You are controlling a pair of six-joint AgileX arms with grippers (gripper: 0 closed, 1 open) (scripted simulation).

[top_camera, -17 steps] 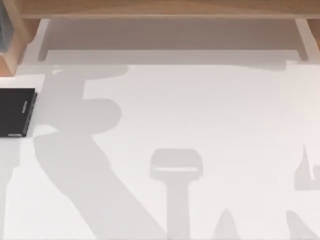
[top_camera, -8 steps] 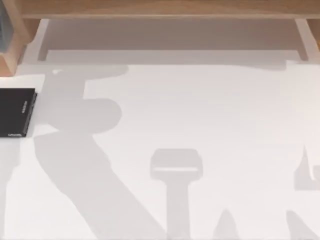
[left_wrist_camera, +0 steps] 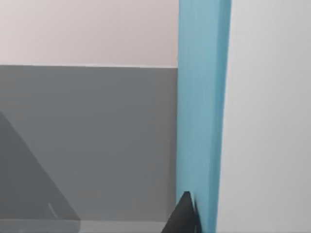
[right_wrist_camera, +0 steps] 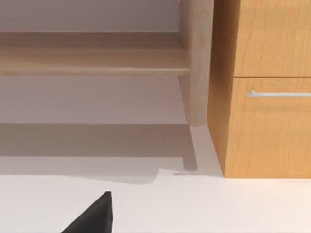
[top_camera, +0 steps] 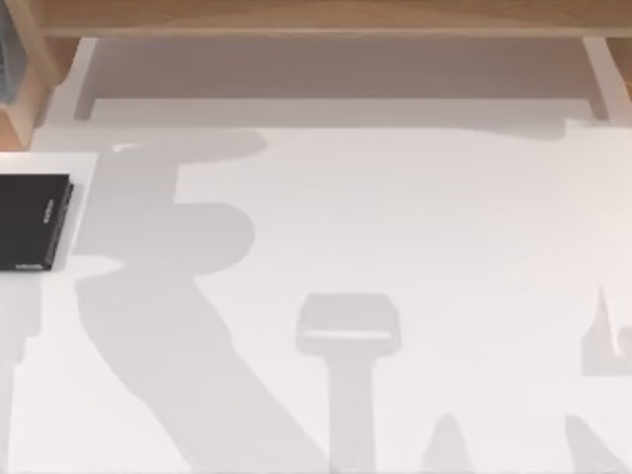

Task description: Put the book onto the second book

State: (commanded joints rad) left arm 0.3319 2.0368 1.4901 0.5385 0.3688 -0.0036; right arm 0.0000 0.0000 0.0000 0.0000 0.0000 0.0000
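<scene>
Shadows shifted rightward, book (left_wrist_camera: 201,97) against left hand's fingertip (left_wrist_camera: 183,218) (touching)

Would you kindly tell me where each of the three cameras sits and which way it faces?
Top view: above the table, looking down; black second book at the left edge.
Left wrist view: on the left arm, close against the teal book; a dark fingertip shows beside it.
Right wrist view: on the right arm, facing a wooden cabinet; a dark fingertip shows.
Shared: top and right wrist views both show the white tabletop.
</scene>
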